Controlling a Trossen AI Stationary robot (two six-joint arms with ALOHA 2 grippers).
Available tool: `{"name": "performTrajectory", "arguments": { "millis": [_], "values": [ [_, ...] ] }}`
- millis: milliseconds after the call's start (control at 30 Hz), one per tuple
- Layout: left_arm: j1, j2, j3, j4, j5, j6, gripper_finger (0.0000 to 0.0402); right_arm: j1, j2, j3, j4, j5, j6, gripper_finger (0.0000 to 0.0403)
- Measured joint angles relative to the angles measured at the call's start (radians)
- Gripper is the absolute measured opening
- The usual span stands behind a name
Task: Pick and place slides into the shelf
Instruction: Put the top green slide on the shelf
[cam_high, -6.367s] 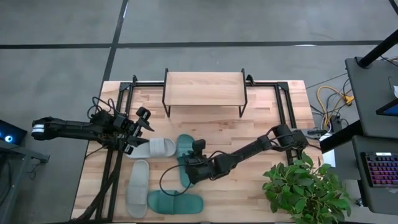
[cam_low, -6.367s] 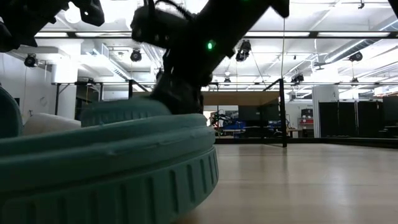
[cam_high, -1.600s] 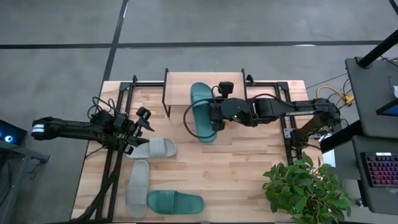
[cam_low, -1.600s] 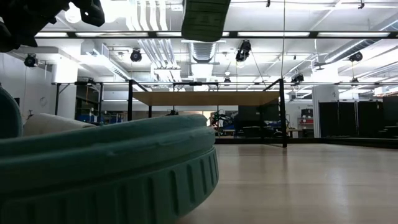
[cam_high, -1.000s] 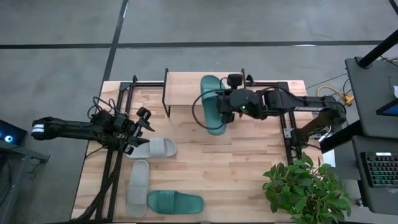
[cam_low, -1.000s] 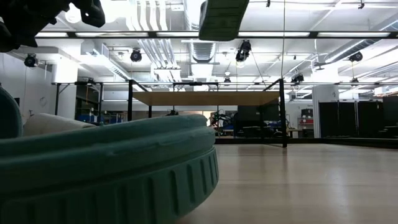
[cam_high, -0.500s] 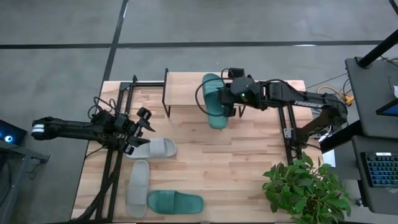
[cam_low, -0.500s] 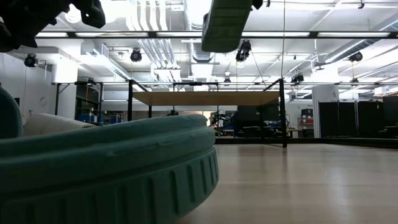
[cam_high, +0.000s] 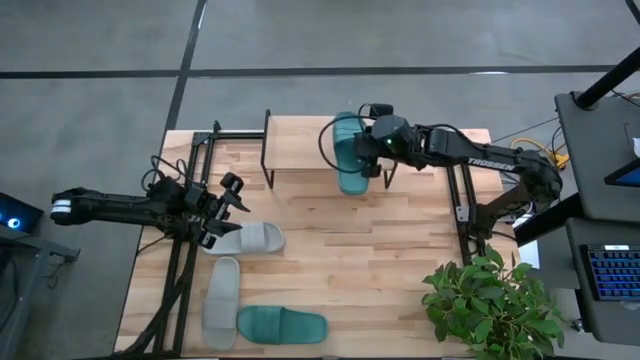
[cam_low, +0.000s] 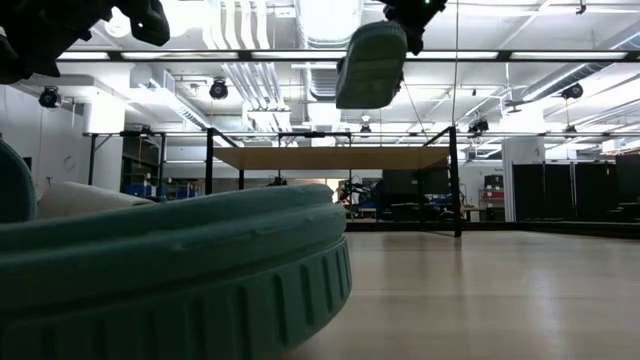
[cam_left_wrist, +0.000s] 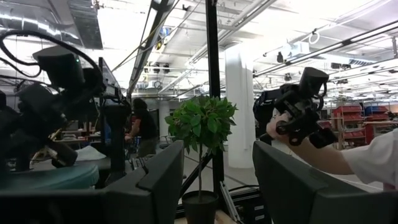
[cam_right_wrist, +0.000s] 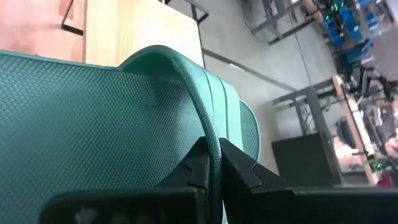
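My right gripper (cam_high: 372, 152) is shut on a teal slide (cam_high: 348, 150), held in the air over the right half of the shelf (cam_high: 300, 143). In the low view that slide (cam_low: 372, 65) hangs above the shelf's plank (cam_low: 330, 157). The second teal slide (cam_high: 283, 325) lies flat near the table's near edge and fills the low view's foreground (cam_low: 170, 270). Two grey slides (cam_high: 250, 238) (cam_high: 222, 300) lie flat on the table's left. My left gripper (cam_high: 226, 208) is open just left of the upper grey slide, and nothing shows between its fingers (cam_left_wrist: 168, 177). My right gripper pinches the teal slide's strap by its edge (cam_right_wrist: 210, 146) between the two fingers (cam_right_wrist: 245, 168). It comes at the strap from the table's right, slanting downward. The slide is lifted clear over the shelf, its length running from near to far, tilted in the low view.
Black metal frames (cam_high: 205, 150) (cam_high: 462, 170) run along both sides of the table. A potted plant (cam_high: 490, 300) stands at the near right corner. A person's arm in a white sleeve (cam_left_wrist: 367, 158) shows beyond the table. Bare wood lies in the table's middle (cam_high: 380, 250).
My right gripper has carried the teal slide toward the table's far edge and a little to the right, from the table in front of the shelf to over the shelf's right half. The slide is now lifted. My left arm has kept still.
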Motion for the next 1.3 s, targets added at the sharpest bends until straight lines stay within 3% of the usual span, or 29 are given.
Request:
{"name": "performTrajectory", "arguments": {
  "millis": [167,700,1300],
  "values": [
    [0.0,0.0,0.0,-0.002,0.0,0.001,0.0178,-0.023,-0.007,-0.05,0.092,-0.007,-0.048,0.0012],
    [0.0,0.0,0.0,-0.025,0.0,0.001,0.0178,-0.11,-0.013,-0.118,0.138,-0.011,-0.083,0.0011],
    [0.0,0.036,0.0,-0.024,-0.005,0.001,0.0178,-0.225,-0.014,-0.141,0.136,-0.136,-0.122,0.0011]
  ]
}}
